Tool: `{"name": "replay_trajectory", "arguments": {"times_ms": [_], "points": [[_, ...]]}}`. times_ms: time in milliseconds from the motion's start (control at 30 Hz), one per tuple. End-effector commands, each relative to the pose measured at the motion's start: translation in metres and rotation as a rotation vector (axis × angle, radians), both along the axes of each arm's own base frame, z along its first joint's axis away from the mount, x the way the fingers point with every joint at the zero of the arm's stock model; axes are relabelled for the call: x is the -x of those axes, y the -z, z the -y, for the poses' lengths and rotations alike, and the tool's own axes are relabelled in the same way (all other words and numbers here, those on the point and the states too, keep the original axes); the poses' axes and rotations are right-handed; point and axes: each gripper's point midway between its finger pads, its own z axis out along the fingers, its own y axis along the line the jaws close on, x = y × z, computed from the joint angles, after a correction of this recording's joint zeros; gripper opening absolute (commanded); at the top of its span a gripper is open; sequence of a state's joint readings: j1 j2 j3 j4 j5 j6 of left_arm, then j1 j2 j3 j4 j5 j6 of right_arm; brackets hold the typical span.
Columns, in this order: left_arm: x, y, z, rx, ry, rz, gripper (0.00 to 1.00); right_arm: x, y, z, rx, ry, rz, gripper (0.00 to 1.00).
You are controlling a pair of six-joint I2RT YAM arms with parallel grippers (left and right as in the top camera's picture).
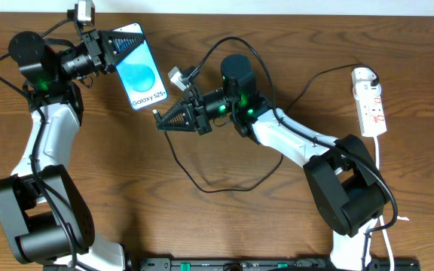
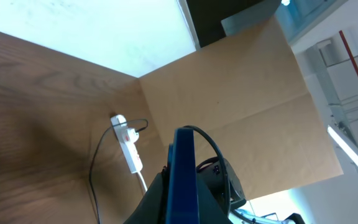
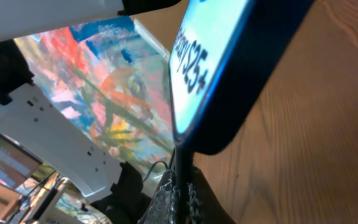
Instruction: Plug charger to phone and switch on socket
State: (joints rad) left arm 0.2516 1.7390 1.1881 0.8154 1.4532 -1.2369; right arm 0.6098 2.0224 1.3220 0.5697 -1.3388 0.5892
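My left gripper (image 1: 119, 47) is shut on the top end of the phone (image 1: 139, 74), whose blue screen reads "Galaxy S25+". In the left wrist view the phone (image 2: 182, 155) stands edge-on between the fingers (image 2: 180, 208). My right gripper (image 1: 161, 119) is shut on the charger (image 1: 202, 187) near its connector tip, just below the phone's bottom edge. In the right wrist view the cable (image 3: 180, 163) rises from the fingers (image 3: 180, 194) and points at the phone's bottom edge (image 3: 222, 68). The socket (image 1: 369, 102) lies at the far right, with the white plug (image 1: 374, 77) at its top end.
The black cable loops across the wooden table (image 1: 224, 226) from my right gripper round to the socket. The socket's white cord (image 1: 381, 162) runs toward the front right. The socket also shows in the left wrist view (image 2: 129, 148). A brown wall panel (image 2: 241, 93) stands beyond.
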Motion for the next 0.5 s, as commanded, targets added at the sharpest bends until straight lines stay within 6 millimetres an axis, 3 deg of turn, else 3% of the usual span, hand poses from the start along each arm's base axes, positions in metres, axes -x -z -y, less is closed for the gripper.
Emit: {"name": "replay_trajectory", "arguments": {"times_ms": [0, 467], "points": [[0.0013, -0.0153, 0.0001, -0.011, -0.016, 0.052, 0.07, -0.0052, 0.0053, -0.0022, 0.011, 0.024, -0.014, 0.01], [0.0043, -0.0137, 0.0015, -0.025, 0.001, 0.072, 0.07, -0.0057, 0.0001, -0.0026, -0.009, 0.025, 0.006, 0.01]]}}
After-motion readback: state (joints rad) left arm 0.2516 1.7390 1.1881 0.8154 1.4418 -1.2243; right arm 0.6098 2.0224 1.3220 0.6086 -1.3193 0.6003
